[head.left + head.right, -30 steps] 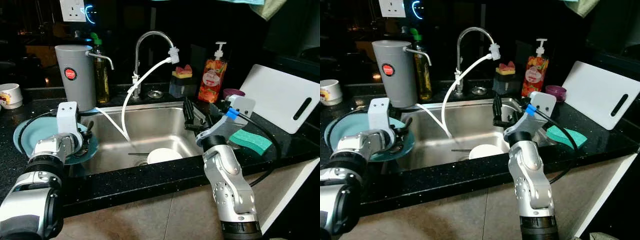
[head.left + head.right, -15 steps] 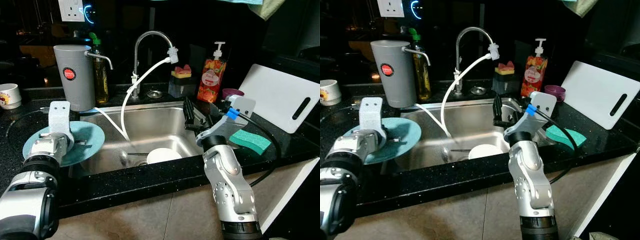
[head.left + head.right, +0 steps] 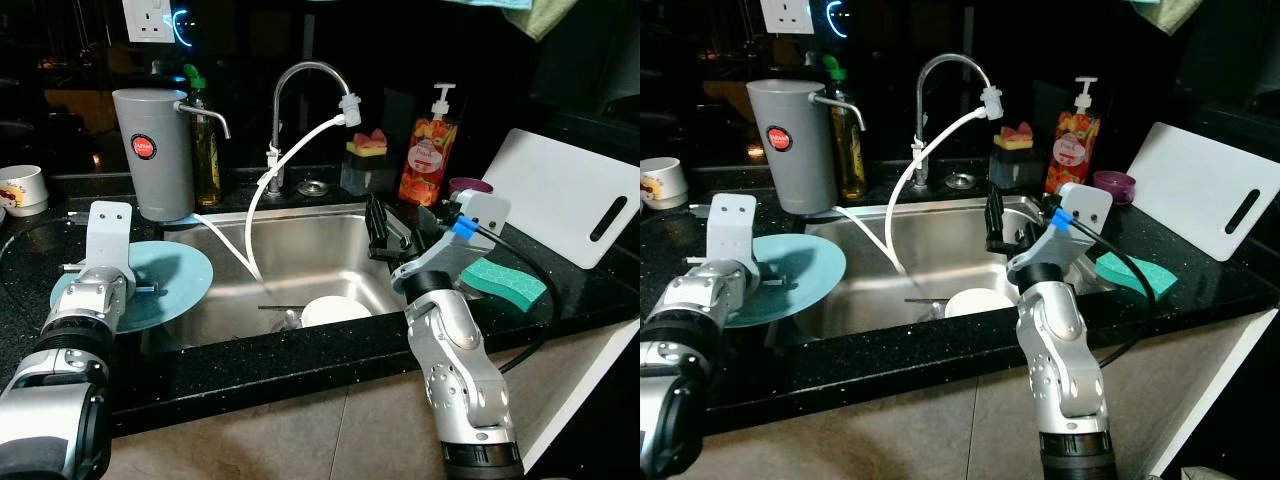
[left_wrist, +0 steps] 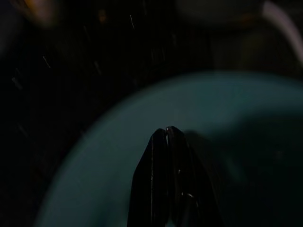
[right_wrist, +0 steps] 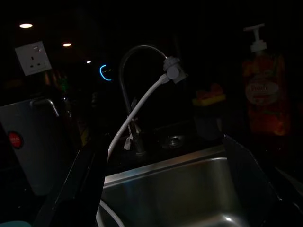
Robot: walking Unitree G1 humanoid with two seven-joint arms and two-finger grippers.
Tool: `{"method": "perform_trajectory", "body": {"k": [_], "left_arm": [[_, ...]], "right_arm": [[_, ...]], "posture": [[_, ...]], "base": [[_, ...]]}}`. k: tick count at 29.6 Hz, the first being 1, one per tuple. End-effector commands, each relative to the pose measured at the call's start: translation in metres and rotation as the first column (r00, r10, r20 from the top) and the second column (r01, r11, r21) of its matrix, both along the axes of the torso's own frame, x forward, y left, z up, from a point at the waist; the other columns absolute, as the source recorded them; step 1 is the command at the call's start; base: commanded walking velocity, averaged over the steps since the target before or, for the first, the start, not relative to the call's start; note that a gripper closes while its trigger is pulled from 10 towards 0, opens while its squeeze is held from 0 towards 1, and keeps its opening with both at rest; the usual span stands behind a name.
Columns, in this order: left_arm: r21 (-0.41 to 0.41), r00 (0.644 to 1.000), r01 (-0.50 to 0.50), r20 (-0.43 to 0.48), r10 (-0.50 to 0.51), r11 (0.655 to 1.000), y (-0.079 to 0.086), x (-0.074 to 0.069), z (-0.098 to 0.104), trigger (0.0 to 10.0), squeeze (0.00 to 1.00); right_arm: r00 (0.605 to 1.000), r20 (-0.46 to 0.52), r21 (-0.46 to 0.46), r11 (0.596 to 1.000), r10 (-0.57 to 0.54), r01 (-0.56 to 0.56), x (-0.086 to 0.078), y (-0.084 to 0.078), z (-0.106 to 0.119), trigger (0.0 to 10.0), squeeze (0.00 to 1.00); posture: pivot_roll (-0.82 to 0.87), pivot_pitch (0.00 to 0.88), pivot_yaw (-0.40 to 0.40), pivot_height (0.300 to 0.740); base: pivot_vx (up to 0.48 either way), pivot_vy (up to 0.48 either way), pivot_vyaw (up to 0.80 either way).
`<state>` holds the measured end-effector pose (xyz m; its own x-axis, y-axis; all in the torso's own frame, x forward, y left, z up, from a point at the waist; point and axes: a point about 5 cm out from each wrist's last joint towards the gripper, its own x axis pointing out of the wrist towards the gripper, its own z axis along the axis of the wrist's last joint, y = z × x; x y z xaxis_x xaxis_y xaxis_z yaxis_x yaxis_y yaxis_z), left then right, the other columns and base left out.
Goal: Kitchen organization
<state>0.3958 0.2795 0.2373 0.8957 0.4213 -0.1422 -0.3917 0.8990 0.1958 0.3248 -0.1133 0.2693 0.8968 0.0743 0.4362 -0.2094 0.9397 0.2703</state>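
Left wrist view gives me the left gripper with its 2 black fingers closed on nothing just over the teal plate, which I see at the left of the left eye view, lying on the dark counter with its right edge jutting over the left rim of the steel sink. Against the frame from 1 second back, the plate has moved toward the basin; since half a second ago it has barely shifted. Its face tips upward and toward me, its long spread running left to right.

My right gripper hangs over the sink's right side, centre right of the frame, fingers spread apart and holding nothing, where it was before.

In the basin a small white dish lies near the drain, and a white hose runs down from the curved tap. Writing: the grey jug at upper left carries a round red badge I cannot read; the orange soap bottle has a fruit label, also unreadable. A green sponge lies on the counter at right, below the white cutting board. A white mug sits at the far left edge.
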Motion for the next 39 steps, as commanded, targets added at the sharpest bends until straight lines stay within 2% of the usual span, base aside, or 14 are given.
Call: {"method": "perform_trajectory", "body": {"k": [1,9,10,12,18,20,21,22,24,25,28,29,30,39], "left_arm": [[0.086,0.993,-0.034,0.115,0.024,0.996,0.005,-0.002,0.023,10.0,0.0],[0.144,0.939,-0.197,0.313,0.145,0.97,0.024,-0.021,0.06,10.0,0.0],[0.096,0.933,-0.2,0.322,0.16,0.975,0.028,-0.025,0.06,10.0,0.97],[0.054,0.93,-0.198,0.324,0.171,0.979,0.031,-0.028,0.059,10.0,1.0],[-0.346,0.889,-0.223,0.312,0.335,0.912,0.047,-0.054,0.037,10.0,1.0],[-0.399,0.886,-0.222,0.299,0.355,0.89,0.048,-0.058,0.033,10.0,1.0],[-0.449,0.881,-0.222,0.288,0.375,0.866,0.047,-0.062,0.028,10.0,0.71],[-0.52,0.886,-0.217,0.251,0.39,0.826,0.046,-0.069,0.018,10.0,0.64],[-0.54,0.889,-0.215,0.236,0.391,0.814,0.045,-0.071,0.015,10.0,0.72],[-0.548,0.893,-0.213,0.227,0.389,0.809,0.044,-0.073,0.012,10.0,1.0],[-0.563,0.9,-0.201,0.217,0.378,0.802,0.042,-0.075,0.009,10.0,1.0],[-0.572,0.904,-0.19,0.214,0.369,0.798,0.04,-0.076,0.008,10.0,0.96],[-0.601,0.916,-0.151,0.214,0.34,0.785,0.033,-0.08,0.007,10.0,0.0],[-0.642,0.923,-0.148,0.183,0.338,0.753,0.025,-0.086,0.0,10.0,0.0]], "right_arm": [[1.0,0.0,-0.011,1.0,0.001,-0.001,0.0,0.001,0.001,10.0,0.0],[1.0,-0.001,-0.007,1.0,0.004,-0.004,-0.001,0.002,0.0,10.0,0.0],[1.0,-0.002,-0.007,1.0,0.005,-0.005,-0.001,0.002,0.0,10.0,0.0],[1.0,-0.003,-0.007,1.0,0.005,-0.005,-0.002,0.003,-0.001,10.0,0.0],[1.0,-0.011,-0.01,1.0,0.014,-0.014,-0.002,0.004,-0.003,10.0,0.0],[1.0,-0.012,-0.011,1.0,0.016,-0.016,-0.002,0.004,-0.003,10.0,0.0],[1.0,-0.014,-0.014,1.0,0.02,-0.02,-0.001,0.004,-0.004,10.0,0.0],[1.0,-0.016,-0.017,1.0,0.026,-0.026,0.0,0.005,-0.004,10.0,0.0],[0.999,-0.016,-0.017,0.999,0.029,-0.029,0.0,0.005,-0.004,10.0,0.0],[0.999,-0.017,-0.018,0.999,0.032,-0.032,0.0,0.006,-0.004,10.0,0.0],[0.999,-0.018,-0.019,0.999,0.036,-0.037,0.0,0.007,-0.004,10.0,0.0],[0.999,-0.018,-0.019,0.999,0.039,-0.04,0.001,0.008,-0.004,10.0,0.0],[0.999,-0.019,-0.019,0.999,0.044,-0.044,0.001,0.009,-0.004,10.0,0.0],[0.999,-0.02,-0.018,0.999,0.049,-0.049,0.001,0.009,-0.005,10.0,0.0]], "posture": [[0.08,0.028,-0.068,0.74],[0.09,0.035,-0.061,0.74],[0.09,0.036,-0.059,0.74],[0.09,0.038,-0.059,0.74],[0.09,0.045,-0.062,0.74],[0.09,0.045,-0.062,0.74],[0.1,0.049,-0.067,0.74],[0.11,0.052,-0.075,0.74],[0.11,0.052,-0.075,0.74],[0.11,0.052,-0.075,0.74],[0.11,0.052,-0.075,0.74],[0.11,0.052,-0.075,0.74],[0.11,0.052,-0.075,0.74],[0.13,0.054,-0.078,0.74]], "base": [[0.0,0.0,0.0],[0.0,0.0,0.0],[0.0,0.0,0.0],[0.0,0.0,0.0],[0.0,0.0,0.0],[0.0,0.0,0.0],[0.0,0.0,0.0],[0.0,0.0,0.0],[0.0,0.0,0.0],[0.0,0.0,0.0],[0.0,0.0,0.0],[0.0,0.0,0.0],[0.0,0.0,0.0],[0.0,0.0,0.0]]}}
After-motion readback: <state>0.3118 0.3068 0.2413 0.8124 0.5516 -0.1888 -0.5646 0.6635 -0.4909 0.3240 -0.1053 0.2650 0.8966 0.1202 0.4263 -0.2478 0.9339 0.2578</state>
